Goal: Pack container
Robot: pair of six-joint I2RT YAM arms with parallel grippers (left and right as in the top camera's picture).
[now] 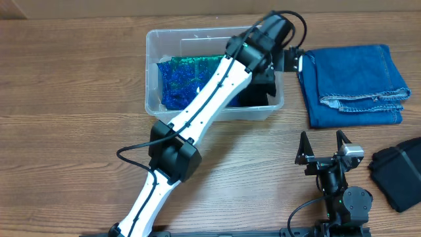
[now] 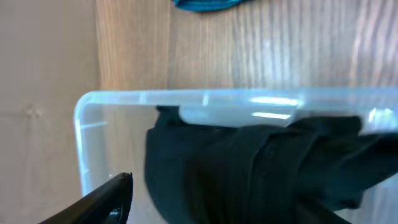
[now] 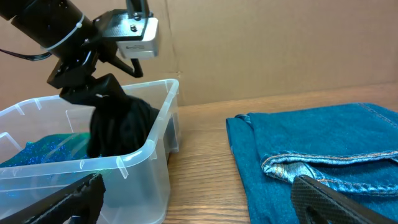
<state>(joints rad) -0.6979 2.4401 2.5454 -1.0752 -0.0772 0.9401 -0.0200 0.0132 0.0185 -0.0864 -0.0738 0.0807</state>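
Observation:
The clear plastic container (image 1: 148, 72) stands at the table's back middle; it also shows in the left wrist view (image 2: 217, 98) and the right wrist view (image 3: 144, 168). A sparkly blue-green cloth (image 1: 184, 79) lies in its left part. My left gripper (image 3: 93, 84) reaches over the container's right part and is open at a black garment (image 3: 118, 124), which lies bunched in the bin (image 2: 249, 174). My right gripper (image 1: 323, 141) is open and empty above the table in front of the folded jeans.
Folded blue jeans (image 1: 352, 82) lie to the right of the container, and they show in the right wrist view (image 3: 323, 143). A folded black garment (image 1: 401, 171) lies at the table's right edge. A cardboard wall stands behind the table.

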